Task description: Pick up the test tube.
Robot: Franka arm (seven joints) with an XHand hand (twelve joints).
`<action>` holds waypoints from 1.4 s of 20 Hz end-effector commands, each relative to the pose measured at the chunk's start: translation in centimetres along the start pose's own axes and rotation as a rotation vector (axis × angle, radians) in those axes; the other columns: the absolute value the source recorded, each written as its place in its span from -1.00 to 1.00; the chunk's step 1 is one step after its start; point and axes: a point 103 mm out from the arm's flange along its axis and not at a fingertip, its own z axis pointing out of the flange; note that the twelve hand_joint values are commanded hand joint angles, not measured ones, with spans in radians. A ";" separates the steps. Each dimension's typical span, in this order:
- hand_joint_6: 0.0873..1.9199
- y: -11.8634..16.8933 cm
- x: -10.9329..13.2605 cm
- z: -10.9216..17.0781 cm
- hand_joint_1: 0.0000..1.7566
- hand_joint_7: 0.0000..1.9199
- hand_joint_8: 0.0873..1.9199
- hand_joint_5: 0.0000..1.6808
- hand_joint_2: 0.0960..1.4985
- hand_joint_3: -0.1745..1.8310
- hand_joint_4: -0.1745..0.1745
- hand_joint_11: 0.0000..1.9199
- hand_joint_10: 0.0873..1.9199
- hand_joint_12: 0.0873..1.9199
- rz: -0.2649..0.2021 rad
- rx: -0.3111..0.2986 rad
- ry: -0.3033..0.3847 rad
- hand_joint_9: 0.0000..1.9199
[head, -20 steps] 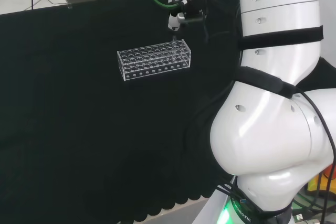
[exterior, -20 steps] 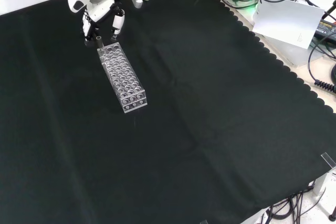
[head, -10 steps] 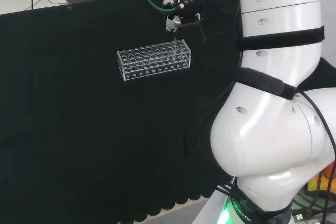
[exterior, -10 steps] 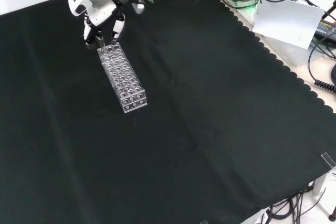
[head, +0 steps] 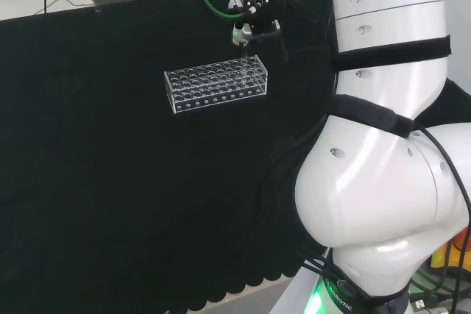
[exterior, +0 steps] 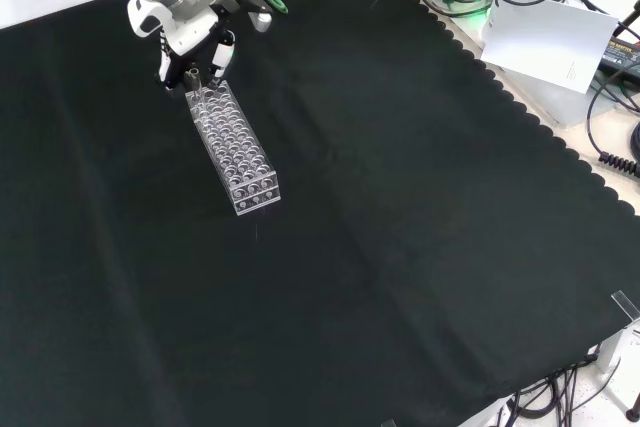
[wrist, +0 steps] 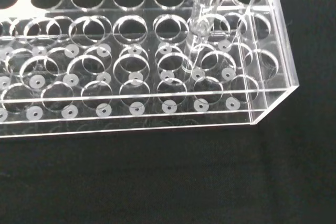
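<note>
- The surface [exterior: 400,197] is covered with black cloth with a scalloped edge; cables and a white box lie beyond that edge at the top right of the front view.
- A clear rack [head: 215,84] [exterior: 232,148] [wrist: 157,72] with rows of round holes stands on the cloth, toward the upper left in the front view.
- In the wrist view, one clear test tube [wrist: 206,3] stands upright in a hole near the rack's end, with its rounded bottom above the lower plate; the other holes look empty.
- The hand [head: 249,16] [exterior: 192,45] is above the rack's far end in the front view, and its fingers [exterior: 222,50] point down and close narrowly round the tube's top.
- Compared with one second ago, the hand sits a little lower and farther from the arm in the head view; the rack is at the same place.
</note>
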 end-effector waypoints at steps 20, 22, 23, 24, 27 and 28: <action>-0.45 -0.3 -0.2 -1.2 0.74 0.18 -0.10 0.22 0.33 -0.83 -1.00 0.02 0.00 -0.02 0.002 -0.141 0.069 0.18; -0.44 -0.5 -0.4 -1.5 0.74 0.18 -0.10 0.22 0.33 -0.83 -1.00 0.02 0.01 -0.01 0.003 -0.148 0.076 0.17; -0.44 -0.6 -0.4 -1.8 0.74 0.18 -0.10 0.22 0.33 -0.83 -1.00 0.02 0.02 -0.01 0.003 -0.151 0.081 0.17; -0.44 -0.8 -0.5 -2.0 0.74 0.18 -0.10 0.22 0.33 -0.83 -1.00 0.02 0.02 -0.01 0.002 -0.153 0.082 0.17; -0.44 -1.4 -0.8 -2.9 0.74 0.18 -0.11 0.22 0.33 -0.83 -1.00 0.02 0.02 -0.01 0.002 -0.162 0.092 0.17; -0.44 -1.6 -0.9 -3.3 0.74 0.18 -0.11 0.22 0.33 -0.83 -1.00 0.02 0.02 -0.01 0.003 -0.167 0.094 0.17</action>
